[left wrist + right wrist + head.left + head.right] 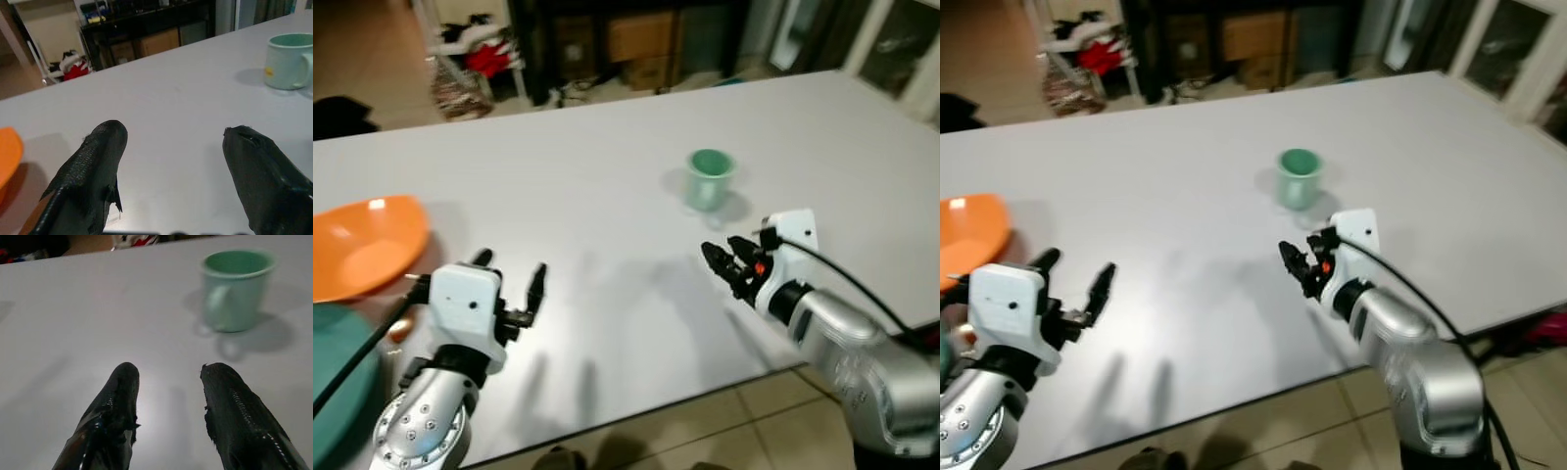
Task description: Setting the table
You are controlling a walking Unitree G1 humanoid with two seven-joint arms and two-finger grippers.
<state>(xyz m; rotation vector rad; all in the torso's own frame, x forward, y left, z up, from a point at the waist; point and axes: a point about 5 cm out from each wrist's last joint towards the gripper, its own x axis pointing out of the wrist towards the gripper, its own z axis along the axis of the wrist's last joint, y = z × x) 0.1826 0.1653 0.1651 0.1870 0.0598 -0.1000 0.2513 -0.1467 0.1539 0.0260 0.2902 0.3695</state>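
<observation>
A pale green mug (710,178) stands upright on the white table (607,196), right of centre, its handle (215,301) turned toward my right arm. My right gripper (722,258) hovers just in front of the mug, open, with nothing between its fingers (117,406). An orange bowl (362,245) sits at the table's left edge. My left gripper (512,277) is open and empty over the table, just right of the bowl. Its fingers (95,166) point across the bare tabletop, with the mug (288,59) far off to one side.
A teal plate or tray (337,382) lies at the near left under my left arm. Beyond the table's far edge stand dark shelves with boxes (641,39) and a white rack holding red cloth (480,54). Tiled floor (773,421) shows below the near edge.
</observation>
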